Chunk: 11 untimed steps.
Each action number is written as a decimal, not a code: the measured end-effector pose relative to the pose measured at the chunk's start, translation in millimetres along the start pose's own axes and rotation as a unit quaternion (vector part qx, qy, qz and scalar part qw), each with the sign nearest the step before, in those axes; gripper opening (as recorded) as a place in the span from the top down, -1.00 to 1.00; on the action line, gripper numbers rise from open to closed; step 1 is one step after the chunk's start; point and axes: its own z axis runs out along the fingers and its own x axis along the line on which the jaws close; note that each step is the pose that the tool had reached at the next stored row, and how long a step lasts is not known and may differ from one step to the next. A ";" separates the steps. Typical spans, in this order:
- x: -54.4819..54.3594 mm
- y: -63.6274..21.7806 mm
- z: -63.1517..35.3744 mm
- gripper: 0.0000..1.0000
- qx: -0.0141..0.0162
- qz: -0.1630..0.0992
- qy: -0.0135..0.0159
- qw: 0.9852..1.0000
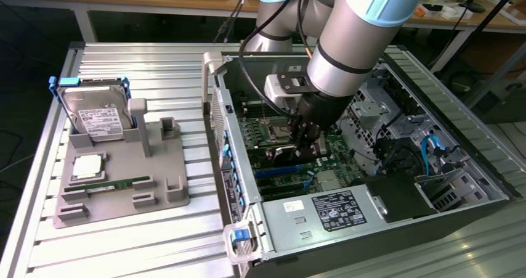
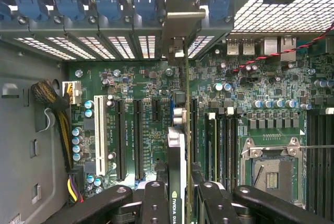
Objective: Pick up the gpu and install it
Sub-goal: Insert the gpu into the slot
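In the wrist view the gpu is seen edge-on, a thin card standing upright over the green motherboard between the black expansion slots. Its silver bracket reaches the perforated rear wall of the case. My gripper is shut on the card, with one black finger pressed against each side. In the exterior view my gripper is down inside the open computer case, just above the motherboard, and the gpu shows as a dark strip below it.
A grey fixture on the slatted table, on the exterior view's left, holds a silver hard drive, a processor chip and a green memory stick. The power supply, drive cages, cables and a processor socket crowd the case.
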 end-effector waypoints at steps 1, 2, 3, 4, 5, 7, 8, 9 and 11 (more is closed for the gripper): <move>0.0 0.0 0.0 0.47 0.000 0.000 0.000 1.000; 0.0 0.0 0.1 0.47 0.000 0.000 0.000 1.000; 0.1 0.2 0.4 0.47 0.000 0.000 0.000 1.000; 0.1 0.3 0.9 0.47 0.000 0.000 0.000 1.000; 0.1 0.2 1.7 0.47 0.000 0.000 0.000 1.000; 0.2 0.1 3.2 0.47 0.000 0.000 0.000 1.000; 0.2 0.1 3.8 0.47 0.000 0.000 0.000 1.000; 0.2 0.0 4.3 0.47 0.000 0.000 0.000 1.000; 0.3 0.0 5.2 0.47 0.000 0.000 0.000 1.000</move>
